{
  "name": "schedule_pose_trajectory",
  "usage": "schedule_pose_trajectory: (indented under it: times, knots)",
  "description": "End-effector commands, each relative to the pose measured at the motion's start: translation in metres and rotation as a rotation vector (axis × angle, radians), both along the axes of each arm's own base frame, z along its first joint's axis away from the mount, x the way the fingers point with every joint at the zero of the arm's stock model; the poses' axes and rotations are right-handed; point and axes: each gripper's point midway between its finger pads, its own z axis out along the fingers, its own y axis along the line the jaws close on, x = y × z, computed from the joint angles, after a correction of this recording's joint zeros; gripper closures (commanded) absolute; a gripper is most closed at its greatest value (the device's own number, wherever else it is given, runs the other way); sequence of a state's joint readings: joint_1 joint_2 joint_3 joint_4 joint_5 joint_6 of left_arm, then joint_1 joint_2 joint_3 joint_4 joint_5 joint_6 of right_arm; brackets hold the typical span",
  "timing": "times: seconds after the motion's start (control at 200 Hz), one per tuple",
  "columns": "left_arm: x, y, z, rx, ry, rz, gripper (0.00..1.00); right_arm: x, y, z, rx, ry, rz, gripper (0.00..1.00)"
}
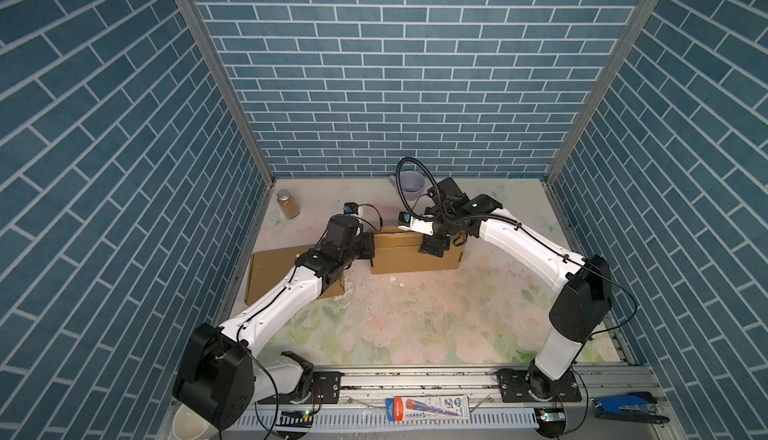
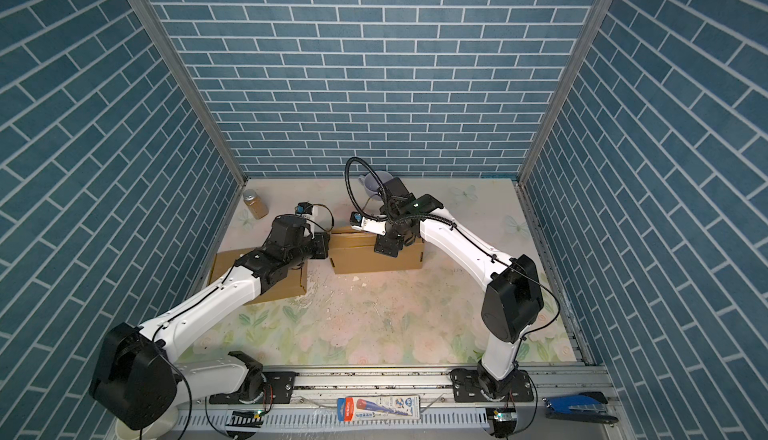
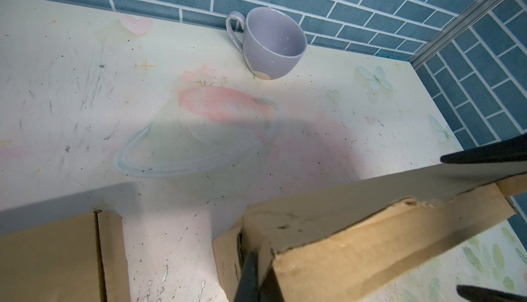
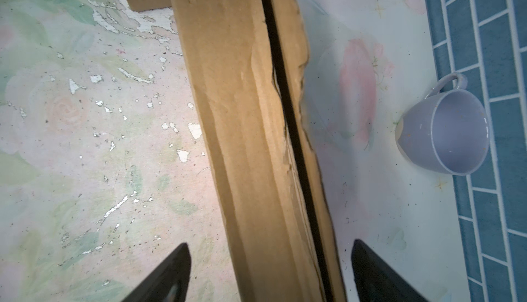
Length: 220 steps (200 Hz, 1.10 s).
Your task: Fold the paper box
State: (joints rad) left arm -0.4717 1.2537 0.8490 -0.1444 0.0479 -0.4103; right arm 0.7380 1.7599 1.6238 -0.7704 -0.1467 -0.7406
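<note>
The brown paper box (image 1: 415,262) (image 2: 376,262) stands on the floral table, long and low, with its top flaps folded nearly together and a dark slit between them (image 4: 288,121). My left gripper (image 1: 368,246) (image 2: 322,246) is at the box's left end. In the left wrist view it (image 3: 256,272) is shut on the cardboard edge at that corner of the box (image 3: 356,246). My right gripper (image 1: 434,246) (image 2: 388,247) hangs over the box top, open. In the right wrist view its fingertips (image 4: 269,245) straddle the box (image 4: 242,115) without touching it.
A flat cardboard sheet (image 1: 278,269) (image 3: 51,257) lies under the left arm by the left wall. A lavender mug (image 1: 411,184) (image 3: 273,46) (image 4: 447,132) stands at the back wall behind the box. A jar (image 1: 288,204) of brown stuff stands back left.
</note>
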Motion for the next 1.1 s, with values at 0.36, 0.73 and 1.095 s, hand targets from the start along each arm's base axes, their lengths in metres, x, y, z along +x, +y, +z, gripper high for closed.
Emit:
schedule_pose_trajectory:
  times: [0.36,0.73,1.095]
  knots:
    - [-0.028,-0.006,-0.040,0.052,0.176,-0.067,1.00,0.007,-0.002,-0.019,-0.057,-0.116,-0.023,0.39]
    - [-0.028,-0.021,0.007,-0.074,0.095,-0.107,0.76,0.005,-0.007,-0.035,-0.055,-0.103,-0.063,0.60]
    - [-0.030,-0.003,0.067,-0.153,0.013,-0.095,0.51,0.003,-0.009,-0.040,-0.050,-0.100,-0.090,0.66]
